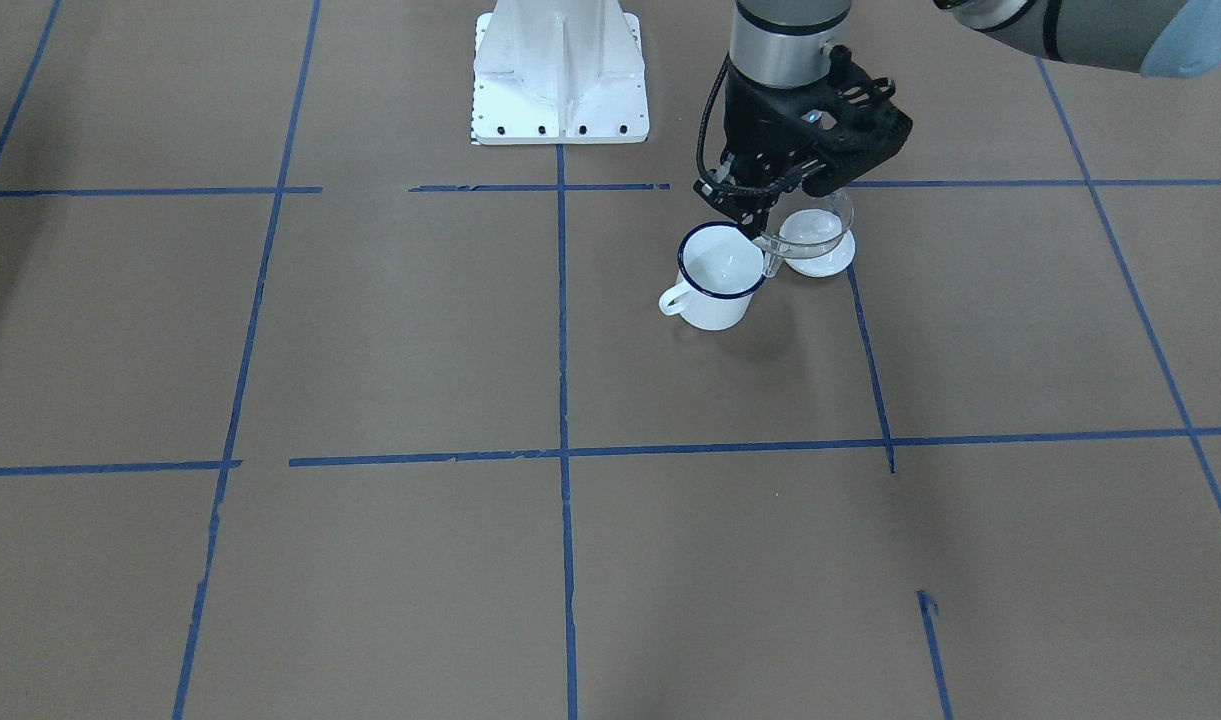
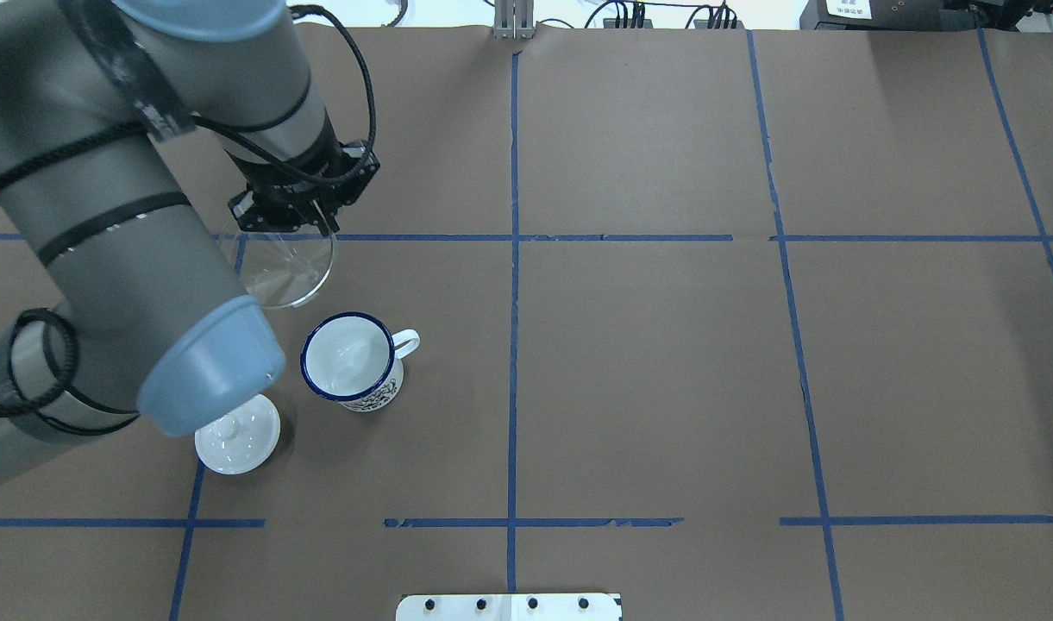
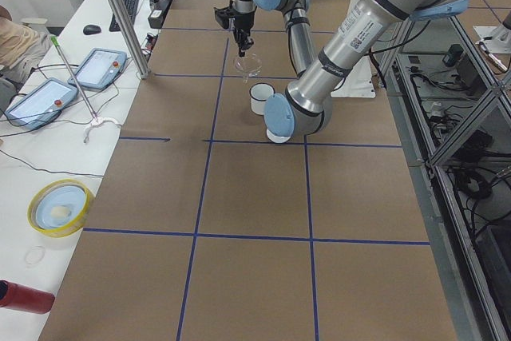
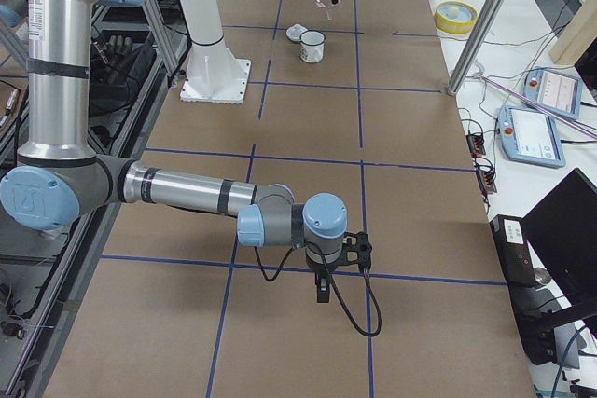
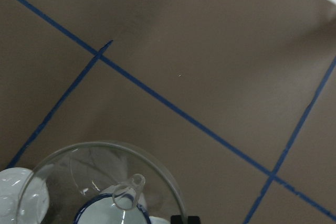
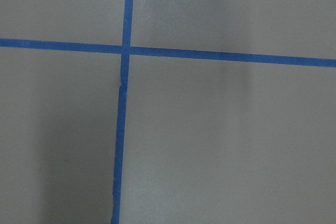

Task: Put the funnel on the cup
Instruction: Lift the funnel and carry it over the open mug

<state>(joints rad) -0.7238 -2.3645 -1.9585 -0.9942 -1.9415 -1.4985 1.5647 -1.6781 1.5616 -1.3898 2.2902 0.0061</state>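
The clear funnel (image 2: pixel 278 269) hangs in the air from my left gripper (image 2: pixel 295 222), which is shut on its rim. The white mug with a dark blue rim (image 2: pixel 351 358) stands upright on the table, handle to the right in the overhead view. The funnel is above and beside the mug, not touching it. In the front view the funnel (image 1: pixel 808 232) sits just right of the mug (image 1: pixel 718 276). The left wrist view looks through the funnel bowl (image 5: pixel 79 177) to the mug rim (image 5: pixel 94 211). My right gripper (image 4: pixel 322 279) shows only in the exterior right view, low over the table; I cannot tell whether it is open or shut.
A white round knobbed lid (image 2: pixel 237 434) lies on the table beside the mug, partly under my left arm's elbow. The white robot base (image 1: pixel 560 75) stands at the table's robot side. Blue tape lines cross the brown table.
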